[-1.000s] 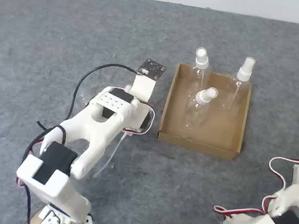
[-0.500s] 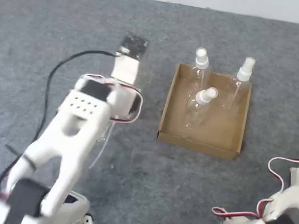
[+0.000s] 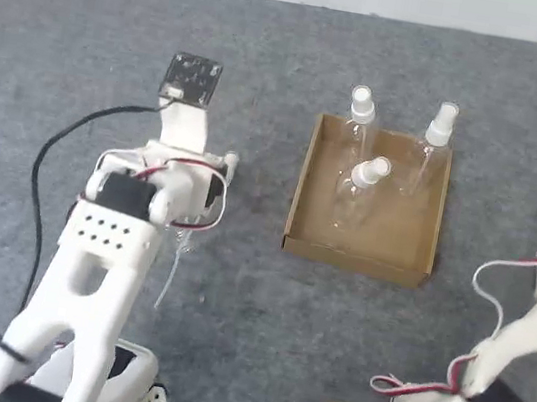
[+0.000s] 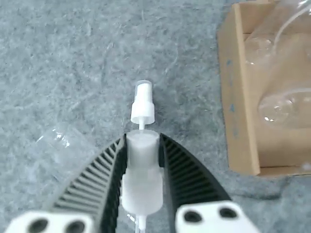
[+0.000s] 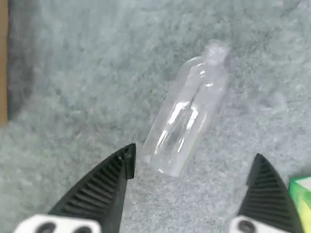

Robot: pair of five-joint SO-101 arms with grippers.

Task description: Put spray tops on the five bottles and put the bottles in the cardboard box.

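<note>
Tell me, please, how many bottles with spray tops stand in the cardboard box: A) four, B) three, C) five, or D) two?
B: the high view shows three bottles upright in the cardboard box, each with a white spray top.

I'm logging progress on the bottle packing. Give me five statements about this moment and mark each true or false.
1. Three capped bottles stand in the cardboard box. True.
2. The left gripper is open and empty. False: it is shut on a spray top.
3. The right gripper is open above a lying bottle. True.
4. That lying bottle wears a spray top. False: its neck is bare.
5. The cardboard box is tipped on its side. False: it sits flat with its open side up.
</note>
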